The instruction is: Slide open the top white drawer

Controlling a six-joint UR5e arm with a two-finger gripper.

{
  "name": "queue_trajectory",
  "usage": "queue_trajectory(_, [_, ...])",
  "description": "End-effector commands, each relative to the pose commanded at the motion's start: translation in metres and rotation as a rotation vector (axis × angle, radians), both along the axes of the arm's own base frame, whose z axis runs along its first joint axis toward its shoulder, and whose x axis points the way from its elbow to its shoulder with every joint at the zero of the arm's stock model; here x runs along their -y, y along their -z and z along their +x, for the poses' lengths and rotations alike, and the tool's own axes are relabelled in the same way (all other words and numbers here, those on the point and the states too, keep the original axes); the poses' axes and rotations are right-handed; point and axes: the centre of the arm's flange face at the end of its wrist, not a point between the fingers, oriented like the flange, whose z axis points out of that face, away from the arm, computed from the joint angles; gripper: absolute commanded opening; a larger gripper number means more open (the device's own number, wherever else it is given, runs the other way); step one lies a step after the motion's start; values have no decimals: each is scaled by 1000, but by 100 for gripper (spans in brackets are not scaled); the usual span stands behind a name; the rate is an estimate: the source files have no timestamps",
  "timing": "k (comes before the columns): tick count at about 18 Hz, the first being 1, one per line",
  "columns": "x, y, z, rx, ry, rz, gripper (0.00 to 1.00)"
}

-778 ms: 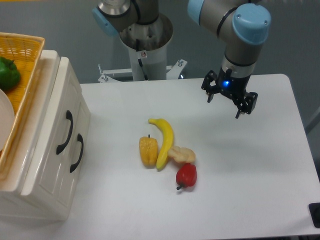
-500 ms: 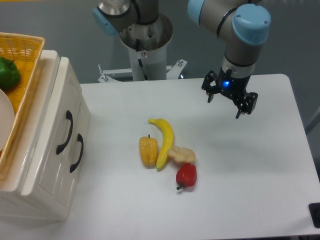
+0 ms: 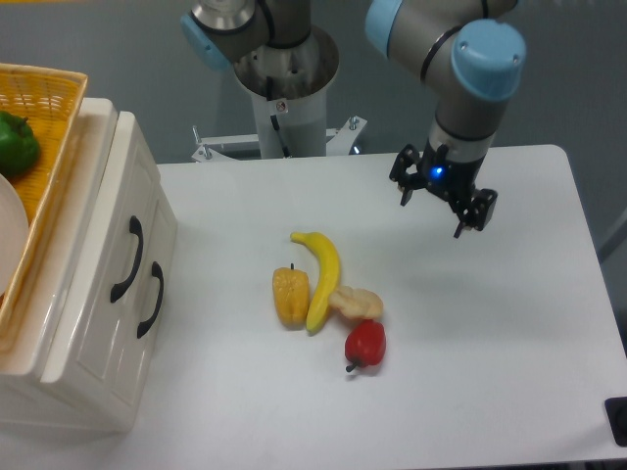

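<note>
The top white drawer (image 3: 106, 257) is shut in the cream cabinet at the left edge. Its black curved handle (image 3: 127, 258) lies nearer the cabinet's top than the lower drawer's handle (image 3: 150, 299). My gripper (image 3: 431, 216) hangs open above the table's back right part, far to the right of the cabinet, with nothing between its fingers. A blue light glows on its wrist.
A yellow wicker basket (image 3: 39, 108) with a green pepper (image 3: 16, 144) rests on the cabinet top. Mid-table lie a banana (image 3: 322, 274), a yellow pepper (image 3: 290, 296), a beige piece (image 3: 357, 303) and a red pepper (image 3: 365, 344). The arm's base (image 3: 284, 93) stands at the back.
The gripper has shifted slightly to the left and turned a little. The drawer and the table items have not moved.
</note>
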Motion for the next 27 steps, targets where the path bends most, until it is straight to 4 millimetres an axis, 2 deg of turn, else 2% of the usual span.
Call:
queue_trajectory(3, [-5, 3, 3, 7, -20, -4, 100])
queue_trajectory(5, [-14, 14, 6, 26, -61, -19, 100])
queue_trajectory(12, [-34, 11, 22, 45, -164, -6, 100])
queue_trajectory(19, [-73, 1, 62, 71, -374, -2, 100])
queue_trajectory(24, [-80, -4, 73, 86, -489, -3, 100])
queue_trajectory(27, [-98, -10, 94, 106, -556, 8, 100])
